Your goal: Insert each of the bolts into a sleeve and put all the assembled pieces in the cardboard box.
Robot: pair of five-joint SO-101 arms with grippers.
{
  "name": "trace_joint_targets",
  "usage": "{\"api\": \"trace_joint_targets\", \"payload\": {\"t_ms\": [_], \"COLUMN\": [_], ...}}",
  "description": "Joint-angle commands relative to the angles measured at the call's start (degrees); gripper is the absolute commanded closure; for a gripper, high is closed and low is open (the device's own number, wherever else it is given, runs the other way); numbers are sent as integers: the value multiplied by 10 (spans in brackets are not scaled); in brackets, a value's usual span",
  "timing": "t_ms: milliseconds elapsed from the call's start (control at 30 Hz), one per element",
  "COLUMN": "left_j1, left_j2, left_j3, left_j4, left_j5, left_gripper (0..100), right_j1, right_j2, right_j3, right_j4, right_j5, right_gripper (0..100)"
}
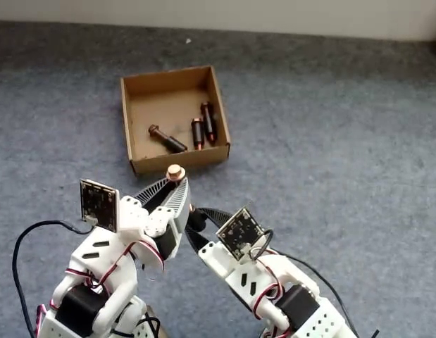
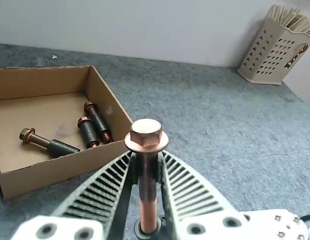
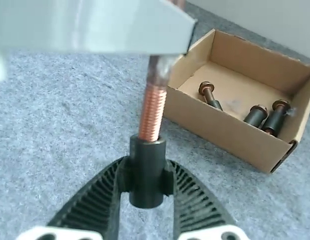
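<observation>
My left gripper [image 2: 146,159] is shut on a copper bolt [image 2: 146,172], held upright with its hex head [image 1: 175,172] on top, just in front of the cardboard box [image 1: 179,160]. My right gripper [image 3: 146,174] is shut on a black sleeve [image 3: 146,170] right below it. The bolt's threaded end [image 3: 153,112] sits in the sleeve's mouth. In the high view the right gripper [image 1: 195,220] is below the left gripper [image 1: 177,184]. Three assembled pieces lie in the box [image 2: 54,167], one [image 1: 168,139] apart from a pair [image 1: 202,127].
Grey carpet covers the table around the box [image 3: 220,132]. A beige perforated holder [image 2: 275,47] with sticks stands far off by the wall. Black cables [image 1: 24,246] trail beside the left arm's base.
</observation>
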Motion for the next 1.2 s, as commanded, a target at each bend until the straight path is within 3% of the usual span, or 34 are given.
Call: {"api": "trace_joint_targets", "payload": {"t_ms": [0,700,900,1167], "left_j1": [-4,-5,-7,-8], "left_j2": [-6,-5,-5,-6], "left_j3": [-18,-16,-21,-36], "left_j4": [3,44,92,115], "left_j5": [-3,-4,-4,-4], "left_gripper": [994,989,803,796], "right_j1": [-4,0,0,7], "right_j2": [-15,-15,-15,-13], "right_j3": [62,68,68,68], "right_j4": [-15,-196,-205,-185], "right_j5": [7,4,4,4], "right_gripper": [993,993,993,993]}}
